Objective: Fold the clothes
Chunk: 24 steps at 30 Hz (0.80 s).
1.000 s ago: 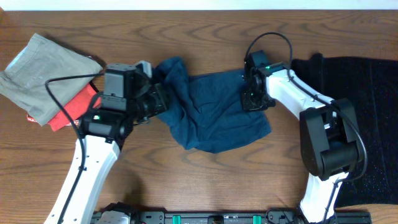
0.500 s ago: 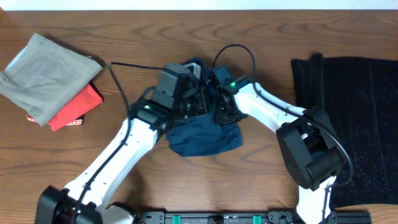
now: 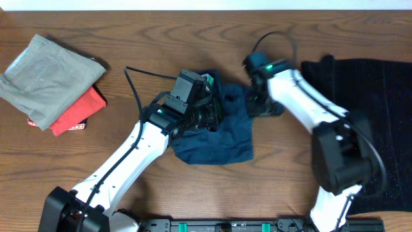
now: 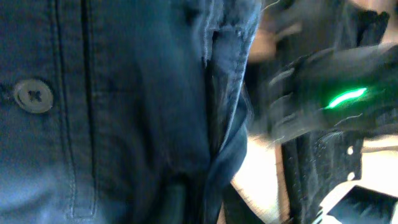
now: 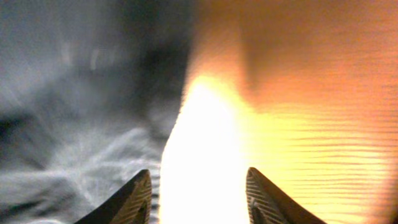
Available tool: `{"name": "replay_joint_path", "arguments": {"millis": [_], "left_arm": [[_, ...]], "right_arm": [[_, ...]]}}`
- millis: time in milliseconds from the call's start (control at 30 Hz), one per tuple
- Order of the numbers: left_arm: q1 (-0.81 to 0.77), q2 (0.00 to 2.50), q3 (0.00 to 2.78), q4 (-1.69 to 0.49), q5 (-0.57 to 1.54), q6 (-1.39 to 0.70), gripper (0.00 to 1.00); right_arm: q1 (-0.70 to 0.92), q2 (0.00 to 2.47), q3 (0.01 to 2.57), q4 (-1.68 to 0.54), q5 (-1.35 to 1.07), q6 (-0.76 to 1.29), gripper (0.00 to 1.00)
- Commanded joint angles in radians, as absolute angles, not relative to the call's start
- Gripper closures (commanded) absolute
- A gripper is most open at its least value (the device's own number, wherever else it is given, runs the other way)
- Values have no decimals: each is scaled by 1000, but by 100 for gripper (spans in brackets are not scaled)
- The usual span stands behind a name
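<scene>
The dark navy trousers [image 3: 215, 145] lie bunched and doubled over at the table's middle. My left gripper [image 3: 212, 115] is on their upper part and slightly open. In the left wrist view the navy cloth [image 4: 124, 93] fills most of the frame, with seams and a button [image 4: 32, 96], and my fingertips [image 4: 186, 202] are buried in it. My right gripper [image 3: 261, 108] is at the trousers' upper right edge. In the right wrist view its fingers [image 5: 199, 196] are open and empty over bare wood, with the cloth [image 5: 74, 112] just to their left.
A folded grey-khaki garment [image 3: 48, 77] lies on a red one [image 3: 80, 111] at the far left. A black sparkly cloth [image 3: 367, 96] covers the right side of the table. The right arm shows blurred in the left wrist view [image 4: 336, 99].
My left gripper carried the trousers' left part rightward over the middle, so the garment is doubled up. My right gripper went left, then drew back right to the cloth's edge.
</scene>
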<state>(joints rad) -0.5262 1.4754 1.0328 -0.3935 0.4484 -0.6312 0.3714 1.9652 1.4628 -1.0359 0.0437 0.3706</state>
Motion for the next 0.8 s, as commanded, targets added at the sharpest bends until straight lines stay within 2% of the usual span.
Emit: {"name": "replay_joint_path", "arguments": {"millis": [0, 67, 233, 433, 500, 633, 767], "left_arm": [[-532, 1476, 1062, -418, 465, -628, 41], [-533, 1475, 1063, -421, 494, -584, 33], [-507, 1453, 1063, -390, 561, -456, 31], [-356, 1430, 1063, -420, 436, -453, 31], [-295, 1438, 1063, -451, 350, -453, 31], [-212, 1477, 1058, -471, 294, -448, 20], [-186, 1550, 1051, -474, 298, -444, 12]], "right_arm": [[317, 1853, 1506, -1038, 56, 365, 45], [297, 1824, 1506, -1037, 36, 360, 43], [292, 1809, 1504, -1045, -1, 307, 43], [327, 1821, 1488, -1027, -305, 138, 41], [350, 1831, 1477, -1019, -325, 134, 40], [393, 1860, 1438, -968, -325, 158, 36], [422, 1895, 1385, -921, -326, 186, 37]]}}
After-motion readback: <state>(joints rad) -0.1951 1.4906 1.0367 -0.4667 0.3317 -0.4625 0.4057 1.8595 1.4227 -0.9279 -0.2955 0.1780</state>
